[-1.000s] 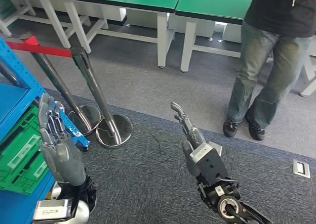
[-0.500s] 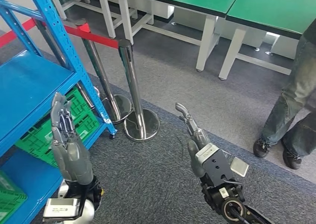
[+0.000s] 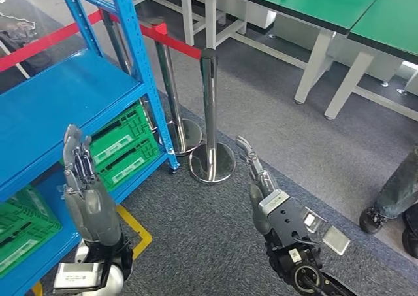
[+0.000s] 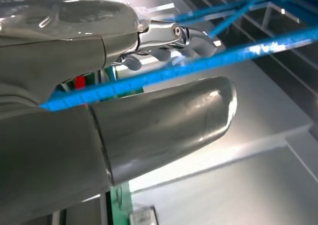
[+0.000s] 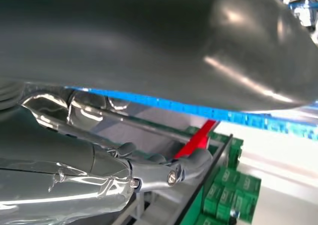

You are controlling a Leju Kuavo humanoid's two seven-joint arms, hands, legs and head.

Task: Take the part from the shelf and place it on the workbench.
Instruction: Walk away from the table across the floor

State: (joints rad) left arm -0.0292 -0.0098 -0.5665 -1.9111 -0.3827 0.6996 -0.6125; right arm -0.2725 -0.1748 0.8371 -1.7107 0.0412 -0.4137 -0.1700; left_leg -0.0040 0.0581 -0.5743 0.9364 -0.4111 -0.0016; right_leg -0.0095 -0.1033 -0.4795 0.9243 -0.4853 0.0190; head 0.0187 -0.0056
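Two hands are up in the head view, both empty w/ fingers straight and apart. Left hand [image 3: 89, 201] is at about 8 o'clock, just in front of the blue shelf [image 3: 64, 103]. Right hand [image 3: 266, 198] is at about 5 o'clock, over the grey carpet [image 3: 207, 230], well apart from the shelf. Shelf fills the 9 to 11 o'clock side. On its low board sit green crates: one [image 3: 123, 146] near the blue post, another [image 3: 22, 227] at 8 o'clock by the pic's edge. Can't tell which thing is the part; nothing is in either hand. Two shiny posts [image 3: 209, 113] w/ a red belt [image 3: 167, 38] stand at 12 o'clock, beside the shelf. Green workbench [image 3: 315, 2] is far off at 1 o'clock. A person's legs and shoes [image 3: 389, 204] show at 3 o'clock. Small silver floor plate [image 3: 336, 240] lies near the right hand.
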